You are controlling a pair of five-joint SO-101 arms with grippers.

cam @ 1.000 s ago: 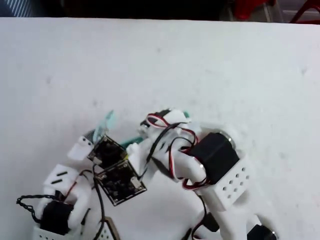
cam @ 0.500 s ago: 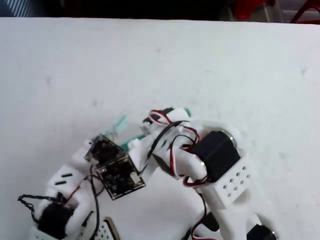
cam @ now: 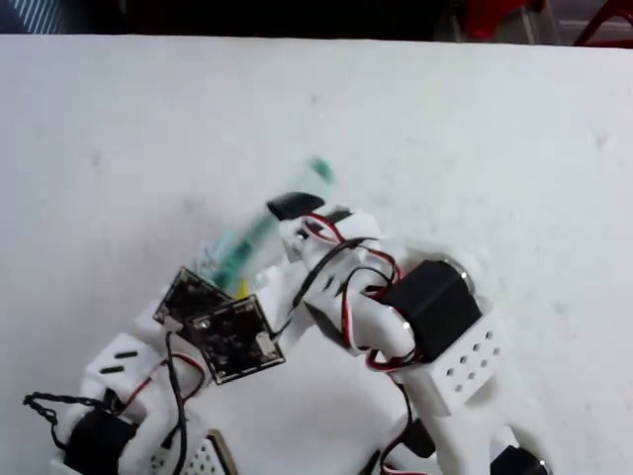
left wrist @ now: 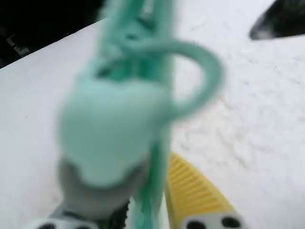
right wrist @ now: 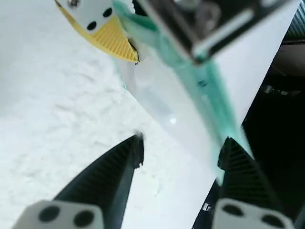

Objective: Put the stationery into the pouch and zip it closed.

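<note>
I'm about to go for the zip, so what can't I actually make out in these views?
1. Zip open or shut: the pouch is motion-blurred in the high view, and its zip pull is out of focus, too near the left wrist camera.
2. What is inside: in the right wrist view the pouch's clear wall is blurred and partly covered by a dark bracket.
3. Pouch's lower end: under the circuit board in the high view.

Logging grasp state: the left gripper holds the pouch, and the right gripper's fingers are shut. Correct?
Not quite. The left gripper does hold the pouch, but the right gripper is not shut. Its black fingers are spread wide apart, as the right wrist view shows.
</note>
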